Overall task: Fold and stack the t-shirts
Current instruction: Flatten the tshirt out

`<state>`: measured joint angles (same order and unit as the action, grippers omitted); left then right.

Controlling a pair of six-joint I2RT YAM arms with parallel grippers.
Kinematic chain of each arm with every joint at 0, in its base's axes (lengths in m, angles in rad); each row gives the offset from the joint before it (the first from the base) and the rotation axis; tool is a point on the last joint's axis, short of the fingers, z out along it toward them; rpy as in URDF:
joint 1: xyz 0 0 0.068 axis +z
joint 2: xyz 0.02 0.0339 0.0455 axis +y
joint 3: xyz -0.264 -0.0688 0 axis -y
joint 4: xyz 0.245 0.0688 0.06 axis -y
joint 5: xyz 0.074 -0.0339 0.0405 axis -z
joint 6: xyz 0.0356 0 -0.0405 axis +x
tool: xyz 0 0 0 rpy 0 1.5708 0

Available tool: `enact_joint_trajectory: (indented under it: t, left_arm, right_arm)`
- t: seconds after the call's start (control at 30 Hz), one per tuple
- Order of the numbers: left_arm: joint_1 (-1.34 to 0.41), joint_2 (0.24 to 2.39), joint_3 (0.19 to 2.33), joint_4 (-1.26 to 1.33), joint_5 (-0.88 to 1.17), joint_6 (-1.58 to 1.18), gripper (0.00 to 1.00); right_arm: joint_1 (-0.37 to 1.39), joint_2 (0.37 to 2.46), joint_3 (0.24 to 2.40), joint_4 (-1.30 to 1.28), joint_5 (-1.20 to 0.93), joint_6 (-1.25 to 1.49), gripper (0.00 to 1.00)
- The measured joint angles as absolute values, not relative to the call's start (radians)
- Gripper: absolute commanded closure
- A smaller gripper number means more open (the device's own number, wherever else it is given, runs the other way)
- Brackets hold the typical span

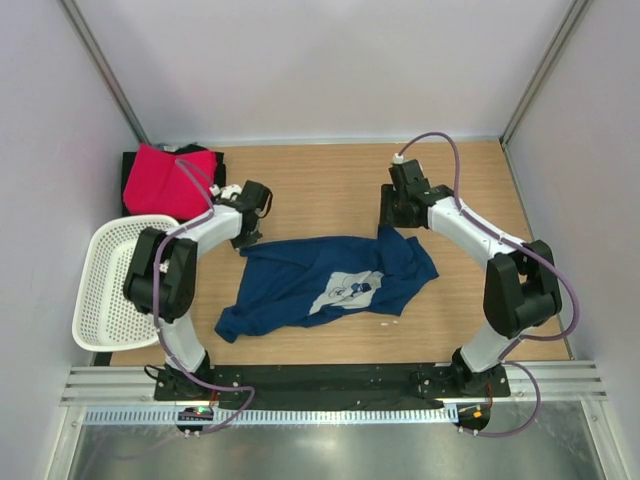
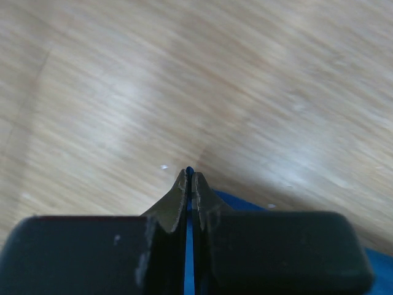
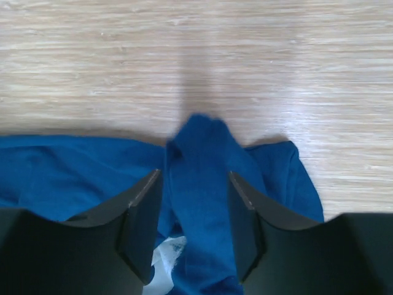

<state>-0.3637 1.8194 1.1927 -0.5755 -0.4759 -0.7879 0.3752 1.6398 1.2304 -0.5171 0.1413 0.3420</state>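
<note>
The navy t-shirt [image 1: 330, 280] lies crumpled in the middle of the wooden table [image 1: 330, 190], its white print facing up. The left gripper [image 2: 190, 179] is closed tight on a thin edge of it at the far left corner. The right gripper [image 3: 195, 178] stands half wide at the far right corner – a ridge of blue cloth lies between its fingers. The pink-red t-shirt [image 1: 160, 182] rests on the black t-shirt [image 1: 129, 160] in the far left corner, just beyond the white basket [image 1: 105, 290].

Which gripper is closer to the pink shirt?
Left. The left gripper is close by the pink shirt, pinching the blue shirt; the right gripper is across the table.
</note>
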Motion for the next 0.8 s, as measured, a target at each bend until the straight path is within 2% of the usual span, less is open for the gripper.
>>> enact_joint_trajectory:
  t: [0.03,0.13,0.3,0.47,0.57,0.6,0.8]
  left_arm:
    - [-0.356,1.805,1.174,-0.574,-0.479,-0.792,1.0]
    - [-0.345,1.779,1.13,-0.573,-0.487,-0.804,1.0]
    - [-0.344,1.779,1.115,-0.569,-0.488,-0.805,1.0]
    - [-0.344,1.779,1.114,-0.552,-0.486,-0.805,1.0]
    - [-0.344,1.779,1.109,-0.544,-0.485,-0.804,1.0]
    - [-0.344,1.779,1.107,-0.543,-0.485,-0.804,1.0]
    - [-0.344,1.779,1.105,-0.536,-0.478,-0.801,1.0]
  right_arm:
    - [0.375,1.645,1.235,-0.52,0.134,0.34,0.37]
    - [0.376,1.62,1.217,-0.533,0.117,0.345,0.3]
    - [0.413,1.432,1.085,-0.554,0.117,0.361,0.29]
    - [0.533,1.348,1.012,-0.561,0.167,0.37,0.4]
    - [0.585,1.392,0.986,-0.559,0.217,0.374,0.43]
    - [0.597,1.413,0.974,-0.56,0.234,0.374,0.48]
    - [0.614,1.526,0.927,-0.558,0.329,0.395,0.61]
